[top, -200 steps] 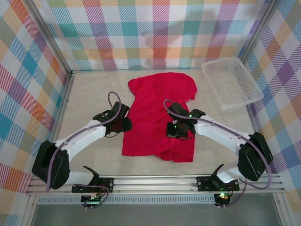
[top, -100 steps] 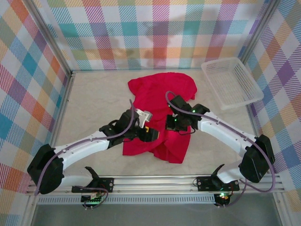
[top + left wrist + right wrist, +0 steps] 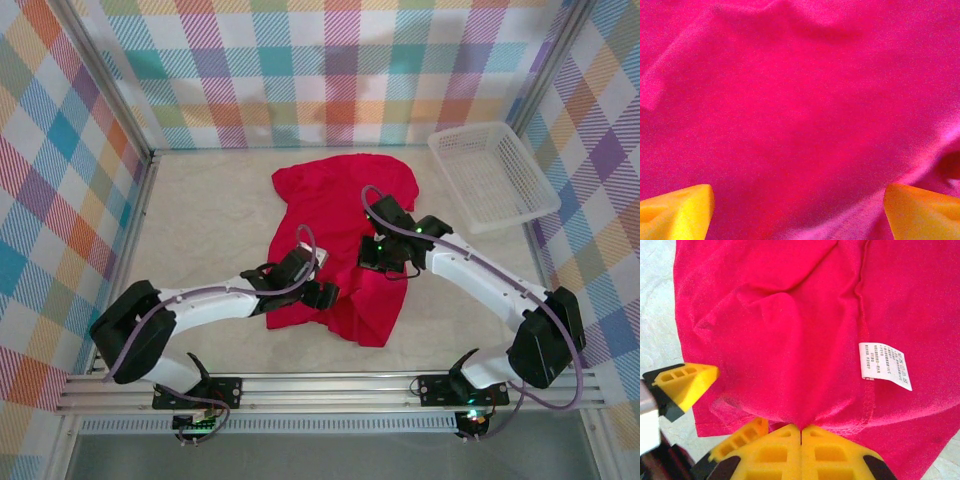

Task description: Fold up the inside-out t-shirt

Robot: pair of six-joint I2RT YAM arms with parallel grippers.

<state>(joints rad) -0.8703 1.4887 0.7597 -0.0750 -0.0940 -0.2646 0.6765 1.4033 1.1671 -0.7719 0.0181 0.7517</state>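
Top external view: inside-out t-shirt [image 3: 340, 205] at mid-table [image 3: 200, 215], far part spread flat, near part bunched into folds, well apart from white mesh basket [image 3: 495, 175] at far right. Low over the shirt's near-left part, left gripper [image 3: 322, 292]; just beside it, on the near-right part, right gripper [image 3: 380, 266].

Left wrist view: yellow fingertips [image 3: 675, 210] spread wide, nothing clamped between, red cloth close beneath.

Right wrist view: right gripper [image 3: 801, 429] pressed closed, pinching a fold of the shirt near its hem. Beside that fold, small white tag [image 3: 885, 366] stitched at a seam. Pale table surface past the shirt's edge.
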